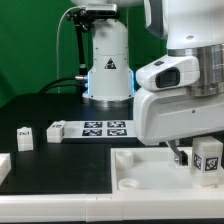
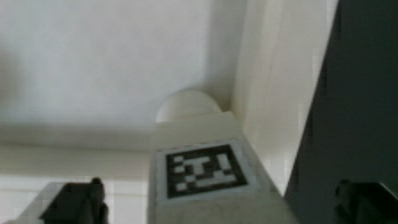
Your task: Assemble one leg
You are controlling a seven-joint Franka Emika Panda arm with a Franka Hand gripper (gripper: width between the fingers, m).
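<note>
In the wrist view a white leg [image 2: 210,160] with a black-and-white tag stands between my gripper's [image 2: 217,206] two dark fingertips [image 2: 71,205]. There is a gap on each side, so the jaws are open and not touching it. Its rounded far end rests on the large white panel [image 2: 89,70]. In the exterior view the same leg [image 1: 208,160] stands upright on the panel [image 1: 140,175] near its corner at the exterior view's right, with my gripper [image 1: 195,155] around it. Two more legs [image 1: 25,134] [image 1: 55,130] lie on the dark table at the exterior view's left.
The marker board [image 1: 105,127] lies in front of the robot base [image 1: 108,70]. Another white part [image 1: 3,166] shows at the exterior view's left edge. The arm's white body [image 1: 175,95] hangs over the panel's far side.
</note>
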